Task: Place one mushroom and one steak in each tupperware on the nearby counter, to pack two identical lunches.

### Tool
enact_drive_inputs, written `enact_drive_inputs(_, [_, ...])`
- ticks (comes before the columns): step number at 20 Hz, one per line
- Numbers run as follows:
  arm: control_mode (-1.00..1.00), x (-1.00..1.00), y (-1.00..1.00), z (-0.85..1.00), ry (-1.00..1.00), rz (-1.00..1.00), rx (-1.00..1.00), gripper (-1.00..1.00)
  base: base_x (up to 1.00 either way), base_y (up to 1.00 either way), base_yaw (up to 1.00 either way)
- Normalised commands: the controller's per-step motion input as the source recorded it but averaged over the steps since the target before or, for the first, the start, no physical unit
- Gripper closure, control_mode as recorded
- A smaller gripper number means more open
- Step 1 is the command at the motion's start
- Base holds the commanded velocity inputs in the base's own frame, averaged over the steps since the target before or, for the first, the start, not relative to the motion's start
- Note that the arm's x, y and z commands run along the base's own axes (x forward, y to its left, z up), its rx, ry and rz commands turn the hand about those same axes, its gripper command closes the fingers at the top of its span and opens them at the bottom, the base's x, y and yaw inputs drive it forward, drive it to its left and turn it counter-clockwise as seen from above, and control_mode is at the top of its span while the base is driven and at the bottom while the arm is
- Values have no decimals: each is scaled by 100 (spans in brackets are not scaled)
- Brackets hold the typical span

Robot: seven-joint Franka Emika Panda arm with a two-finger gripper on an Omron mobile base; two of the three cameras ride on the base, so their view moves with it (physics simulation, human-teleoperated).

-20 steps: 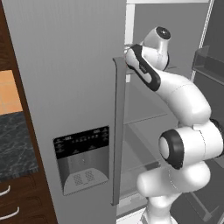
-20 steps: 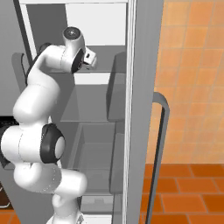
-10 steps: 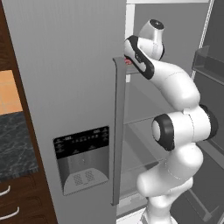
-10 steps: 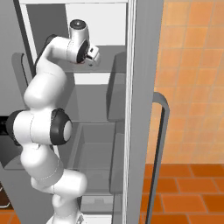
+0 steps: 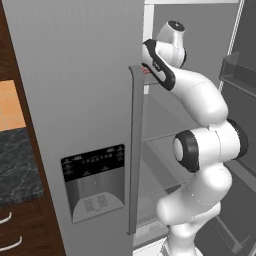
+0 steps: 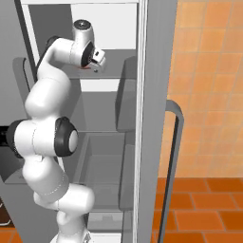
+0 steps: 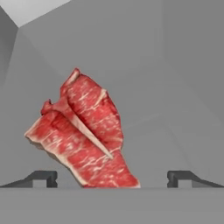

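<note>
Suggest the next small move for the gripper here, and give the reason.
Probably ease the gripper forward onto the steak and close. In the hand view the fingertips stand wide apart with the steak between them but ahead, not yet pinched, inside the open fridge.

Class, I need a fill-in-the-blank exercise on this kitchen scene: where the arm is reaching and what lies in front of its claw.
1. The arm reaches into the open ____.
2. In the hand view, the red marbled steak lies between the ____ tips of the claw.
3. The claw's jaws stand ____, with the steak not yet gripped.
4. The wall beside the fridge door is tiled in ____.

Missing words: fridge; two; open; orange
</note>
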Motion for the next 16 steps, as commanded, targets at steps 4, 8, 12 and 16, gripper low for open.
enact_drive_inputs(4, [-100,0,10,-19,-7,0,0,-100,0,0,0])
enact_drive_inputs(8, [-100,0,0,0,0,0,0,-100,0,0,0])
enact_drive_inputs(12, [-100,0,2,0,0,0,0,100,0,0,0])
enact_drive_inputs(16, [-100,0,1,0,0,0,0,100,0,0,0])
